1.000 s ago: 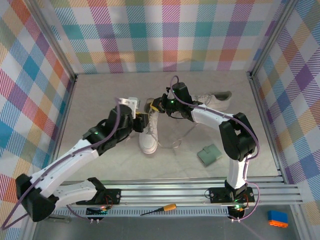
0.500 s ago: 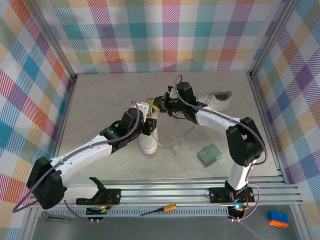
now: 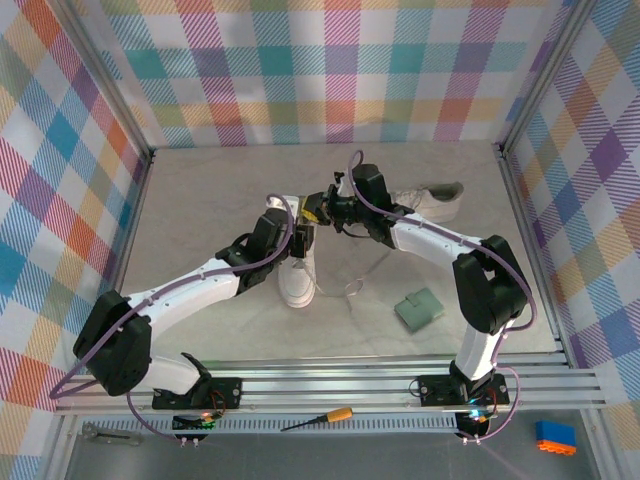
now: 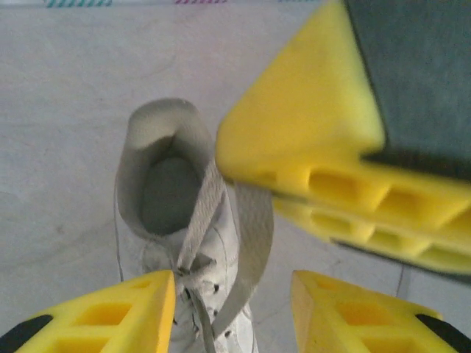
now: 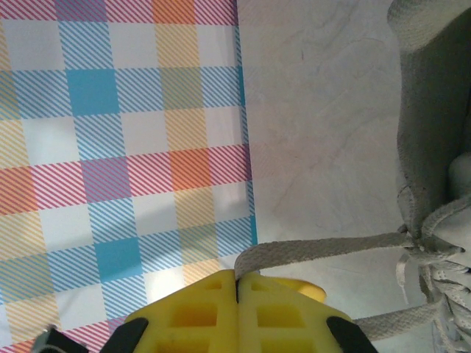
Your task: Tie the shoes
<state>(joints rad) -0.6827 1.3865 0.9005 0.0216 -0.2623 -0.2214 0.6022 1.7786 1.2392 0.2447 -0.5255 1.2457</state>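
Right fingers [image 5: 213, 309] are pinched shut on a white lace [image 5: 324, 246] of the shoe [image 3: 298, 275] in the middle of the desk [image 3: 200, 190]. My left fingers [image 4: 110, 312] are partly open, one on each side of that shoe's laces. The other shoe [image 3: 432, 203] lies farther back on the right.

Shoe [image 4: 140, 246] upper was white, matt and faintly grained. Its lining [image 4: 169, 191] was soft grey cloth. Lace [image 5: 324, 246] was flat woven cloth, matt. Left gripper [image 4: 232, 288] and right gripper [image 5: 237, 281] were matt yellow moulded plastic. Table [image 4: 66, 110] was pale, smooth, dull. Wall [image 5: 110, 110] was matt printed check. Rail [image 3: 350, 385] was brushed metal.
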